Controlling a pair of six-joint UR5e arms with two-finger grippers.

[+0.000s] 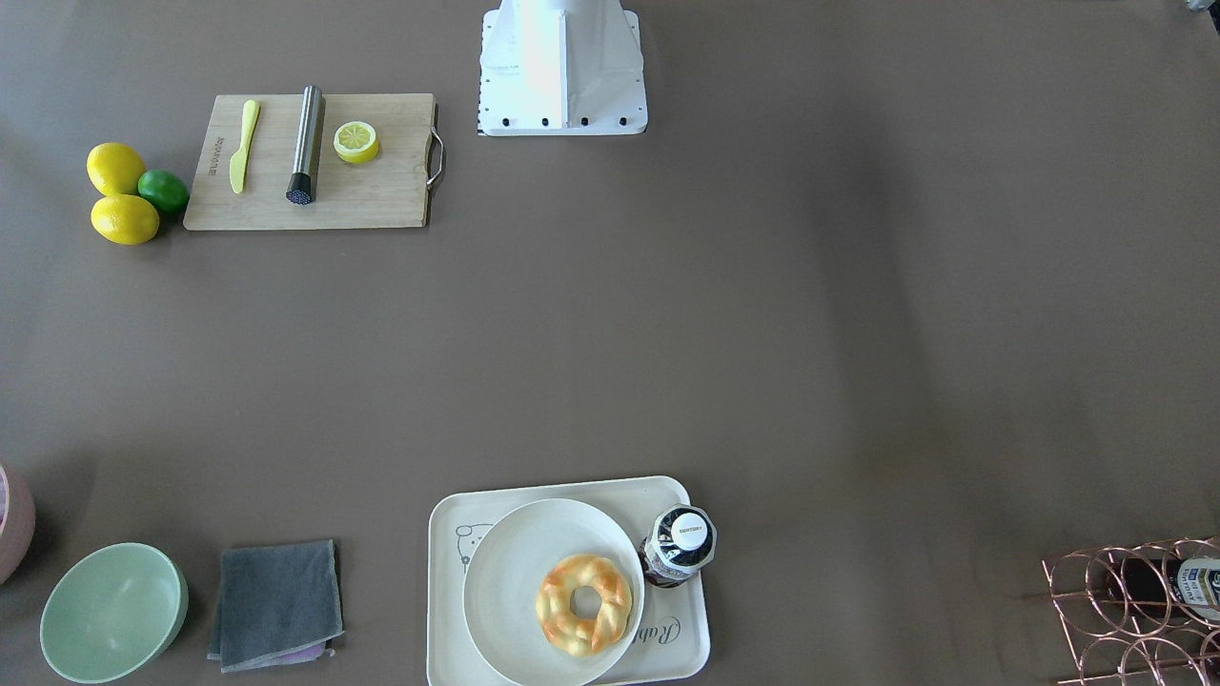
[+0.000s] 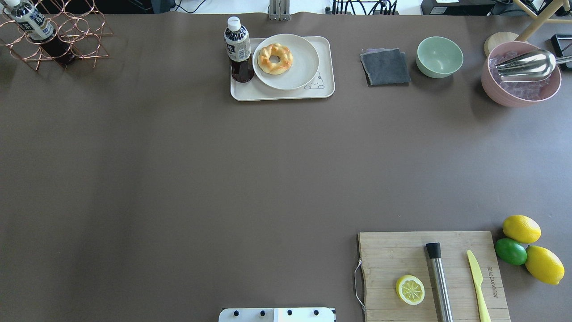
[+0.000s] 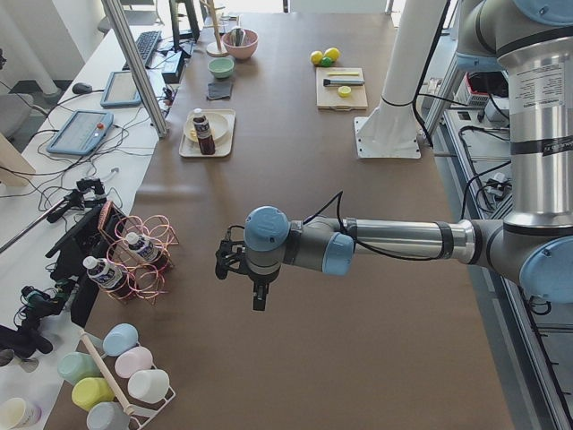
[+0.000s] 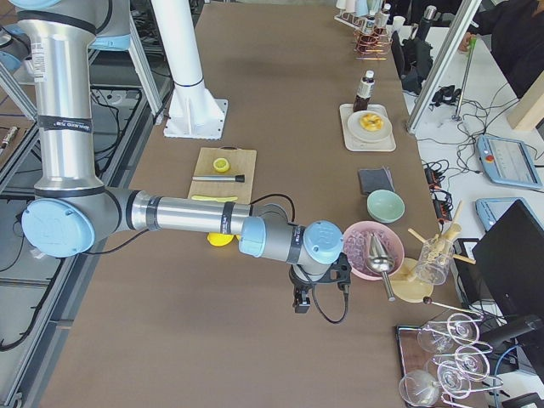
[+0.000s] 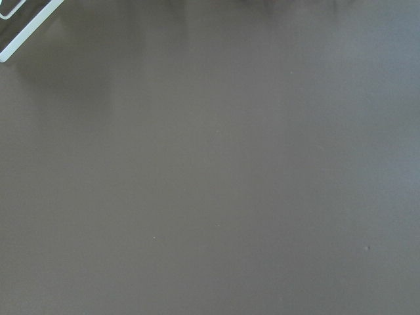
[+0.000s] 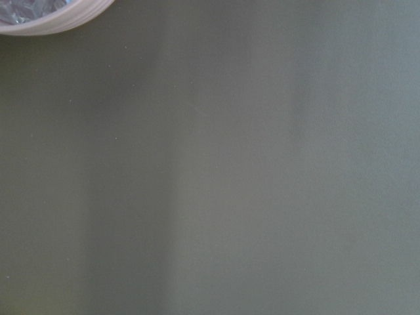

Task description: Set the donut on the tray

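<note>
The donut [image 1: 583,604] lies on a round white plate [image 1: 505,572] that stands on the cream tray [image 1: 448,572] at the table's far edge from the robot. It also shows in the overhead view [image 2: 275,58], on the plate [image 2: 304,62] on the tray [image 2: 286,93]. A dark drink bottle [image 2: 239,49] stands on the tray's left end. My left gripper [image 3: 255,291] shows only in the exterior left view, hanging above bare table. My right gripper [image 4: 299,304] shows only in the exterior right view, beside the pink bowl [image 4: 371,251]. I cannot tell whether either is open or shut.
A wooden cutting board [image 2: 393,255] holds a lemon half [image 2: 410,290], a metal cylinder [image 2: 440,281] and a yellow knife [image 2: 477,286]. Two lemons and a lime [image 2: 511,251] lie beside it. A grey cloth [image 2: 385,66], a green bowl [image 2: 439,56] and a copper rack [image 2: 58,36] stand along the far edge.
</note>
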